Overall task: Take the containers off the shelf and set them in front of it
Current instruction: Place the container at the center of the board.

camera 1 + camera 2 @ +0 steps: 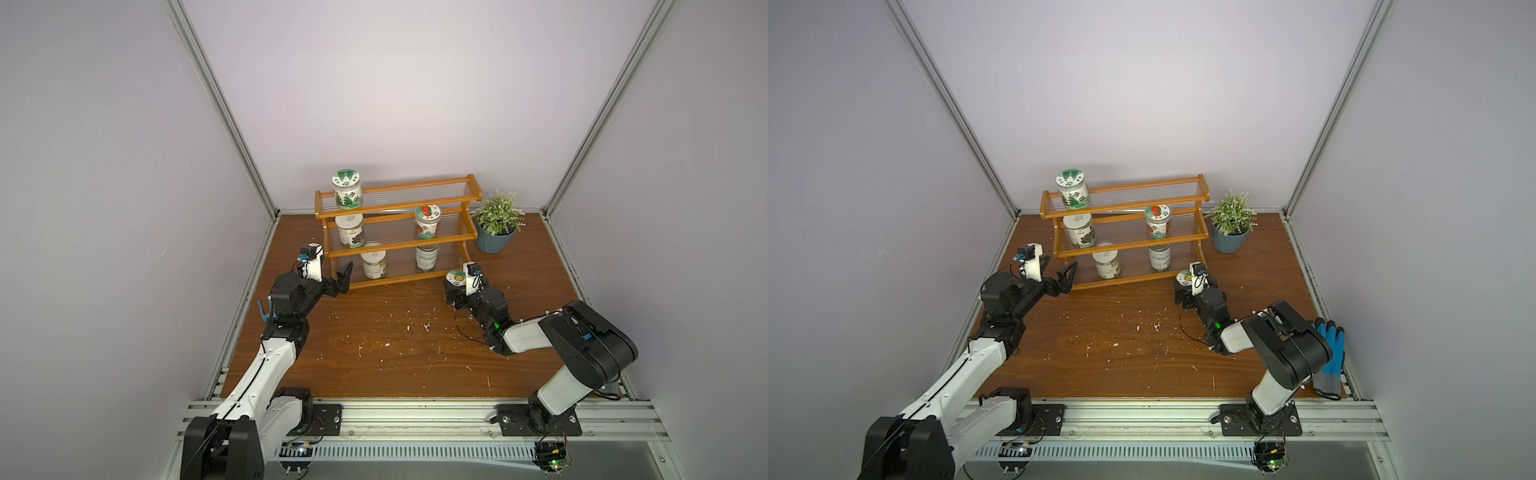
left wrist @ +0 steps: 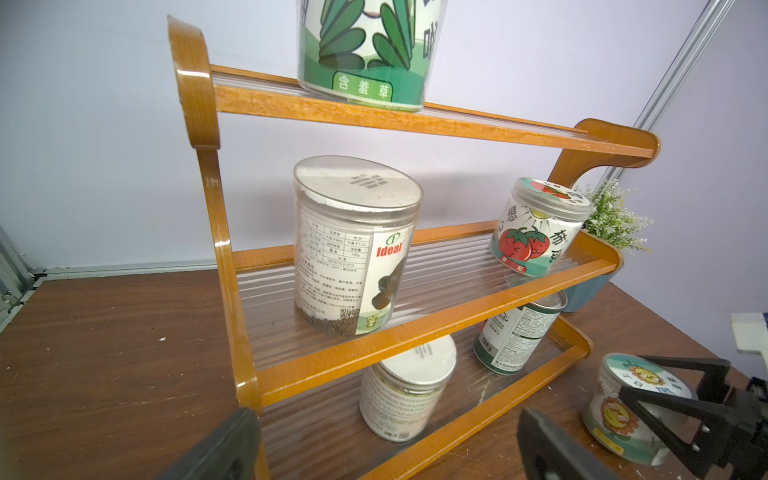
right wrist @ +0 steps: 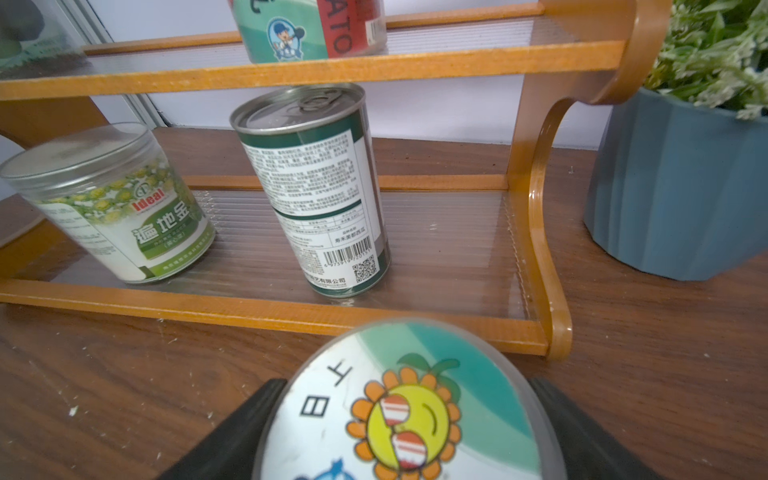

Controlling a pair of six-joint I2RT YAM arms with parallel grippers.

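Sunflower jar [image 2: 615,415] stands upright on the wooden table [image 1: 395,340], off the shelf [image 3: 291,309] and just in front of that rack's right end. My right gripper [image 3: 411,440] sits around it, with one black finger [image 3: 232,436] on each side of the lid. I cannot tell whether those jaws press on the jar or only flank it. White flecks are scattered over the tabletop on the near side of the jar.

My left gripper [image 1: 1057,274] hangs by the rack's left end, close to its side post. Its jaws are spread wide and hold nothing.

Five containers are on the rack. On the bottom tier, a white-lidded jar with a green Ideal label [image 3: 124,208] stands left of centre. A silver pull-tab can [image 3: 316,191] stands to its right, well apart from it and directly beyond the sunflower jar.

On the middle tier, a clear Ideal jar [image 2: 353,245] with dark seeds at its bottom stands towards the left, and a tomato jar [image 2: 536,232] stands towards the right.

On the top tier, a jar with green leaves on its label [image 1: 347,189] stands alone at the left end.

A potted plant in a blue-grey pot [image 1: 494,239] stands on the table just beside the rack's right end, near the back wall.
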